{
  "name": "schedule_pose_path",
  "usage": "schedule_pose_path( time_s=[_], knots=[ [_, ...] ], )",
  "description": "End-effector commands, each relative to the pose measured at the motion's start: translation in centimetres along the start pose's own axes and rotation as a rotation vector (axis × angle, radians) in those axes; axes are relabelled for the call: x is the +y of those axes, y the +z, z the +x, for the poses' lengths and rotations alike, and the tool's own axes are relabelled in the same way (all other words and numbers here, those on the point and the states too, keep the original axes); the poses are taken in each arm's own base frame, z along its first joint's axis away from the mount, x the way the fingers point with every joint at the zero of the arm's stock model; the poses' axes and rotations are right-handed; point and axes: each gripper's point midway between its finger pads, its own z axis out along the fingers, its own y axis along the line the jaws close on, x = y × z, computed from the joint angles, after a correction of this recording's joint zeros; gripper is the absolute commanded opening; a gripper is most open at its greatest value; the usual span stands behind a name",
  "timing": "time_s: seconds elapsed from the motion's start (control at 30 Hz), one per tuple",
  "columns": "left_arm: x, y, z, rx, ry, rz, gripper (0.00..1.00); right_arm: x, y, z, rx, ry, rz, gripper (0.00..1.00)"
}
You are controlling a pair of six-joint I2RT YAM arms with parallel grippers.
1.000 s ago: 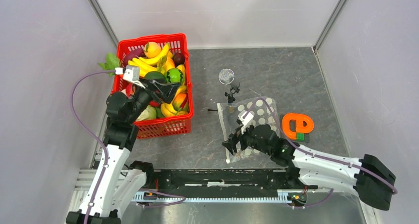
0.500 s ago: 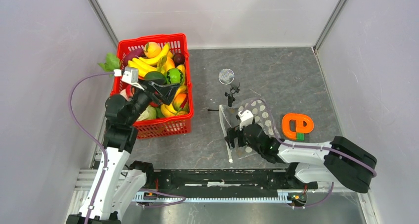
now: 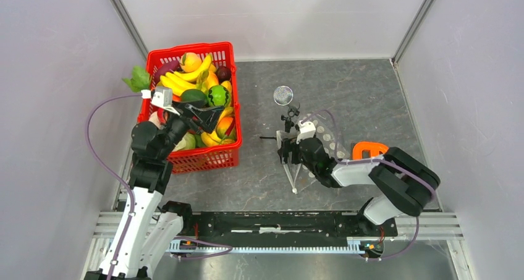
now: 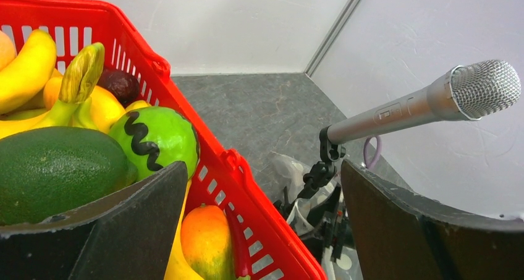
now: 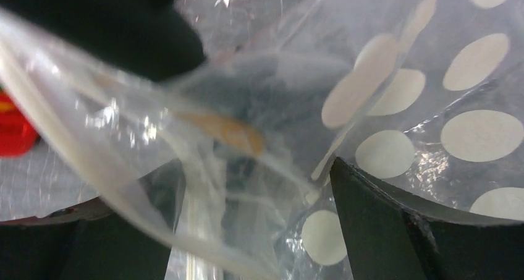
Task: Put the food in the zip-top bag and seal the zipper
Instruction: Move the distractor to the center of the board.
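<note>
The food, glossy toy bananas, a green fruit and an orange piece, lies heaped in a red basket. My left gripper hovers over the basket's right rim, open and holding nothing. The zip-top bag, clear with white dots, lies bunched at the table's middle. Its zipper trails toward me as a thin white strip. My right gripper is at the bag's mouth, jaws wide, with loose bag film between them.
A silver microphone on a small black stand stands just behind the bag, close to my right gripper. An orange object lies to the right of the bag. Grey walls close in both sides and the back.
My right arm has swung left and away from me, pushing the bag's mouth toward the microphone stand; the bag has bunched up. The left arm has hardly moved.
</note>
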Motion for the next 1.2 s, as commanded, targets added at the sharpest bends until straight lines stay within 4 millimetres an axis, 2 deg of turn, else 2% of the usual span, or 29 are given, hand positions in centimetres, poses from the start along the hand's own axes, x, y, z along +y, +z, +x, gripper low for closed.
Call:
schedule_pose_path(
  time_s=[0.0, 0.13, 0.4, 0.63, 0.7, 0.8, 0.9, 1.0, 1.07, 1.17],
  knots=[
    [-0.1, -0.1, -0.5, -0.028, -0.002, -0.002, 1.0, 0.2, 2.2, -4.6, -0.166, 0.08, 0.05, 0.9],
    [-0.1, -0.2, -0.5, -0.029, -0.008, -0.003, 1.0, -1.3, 3.5, -6.0, -0.236, 0.131, 0.115, 0.88],
    [-0.2, -0.2, -0.3, -0.031, -0.029, 0.001, 1.0, -4.0, 8.4, -8.7, -0.284, 0.224, 0.219, 0.87],
    [-0.6, -0.3, -0.5, -0.033, -0.031, 0.019, 1.0, -5.5, 14.9, -13.0, -0.301, 0.239, 0.237, 0.88],
    [-0.6, -0.3, -0.5, -0.032, -0.031, 0.019, 1.0, -5.7, 16.8, -13.8, -0.271, 0.217, 0.228, 0.9],
    [-0.7, -0.3, -0.5, -0.033, -0.031, 0.019, 1.0, -6.5, 18.6, -14.7, -0.231, 0.2, 0.214, 0.93],
    [-0.6, -0.4, -0.4, -0.028, -0.03, 0.018, 1.0, -5.7, 18.1, -15.4, -0.212, 0.167, 0.115, 0.96],
    [-0.7, -0.5, -0.5, -0.029, -0.023, 0.019, 1.0, -4.0, 15.7, -16.2, -0.203, 0.093, 0.011, 0.97],
    [-0.8, -0.5, -0.6, -0.031, -0.02, 0.02, 1.0, -3.3, 13.7, -16.1, -0.198, 0.05, -0.027, 0.97],
    [-0.7, -0.5, -0.5, -0.027, -0.018, 0.021, 1.0, -3.7, 11.4, -14.3, -0.133, -0.001, -0.027, 0.97]
  ],
)
